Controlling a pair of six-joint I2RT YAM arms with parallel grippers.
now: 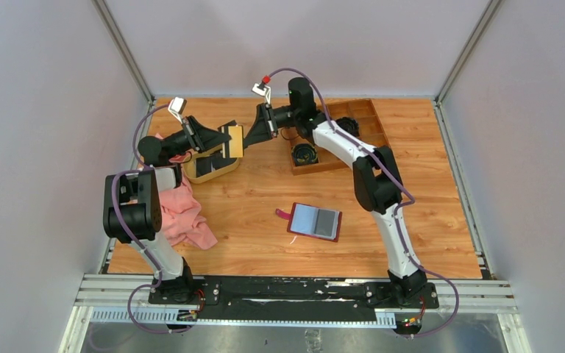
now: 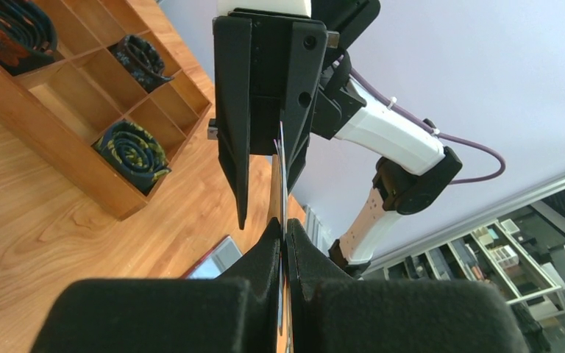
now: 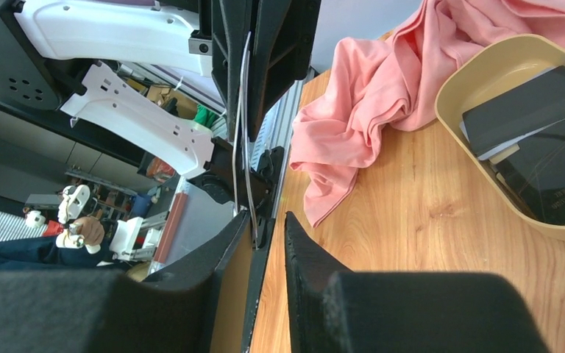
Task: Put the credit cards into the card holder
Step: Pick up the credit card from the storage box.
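Observation:
My left gripper (image 1: 225, 140) is shut on a tan-gold credit card (image 1: 234, 140) and holds it on edge in the air above the tan dish (image 1: 200, 175). In the left wrist view the card (image 2: 282, 187) runs edge-on out of my shut left gripper (image 2: 285, 235). My right gripper (image 1: 250, 135) faces it, open, with its fingers on either side of the card's far end. In the right wrist view the card (image 3: 235, 294) lies against one finger of my right gripper (image 3: 268, 220), with a gap to the other. The dark red card holder (image 1: 315, 221) lies open on the table.
The tan dish (image 3: 478, 70) holds several dark cards (image 3: 530, 110). A pink cloth (image 1: 184, 209) lies at the left, next to the dish. A wooden compartment box (image 1: 360, 118) with rolled dark items (image 2: 132, 151) stands at the back right.

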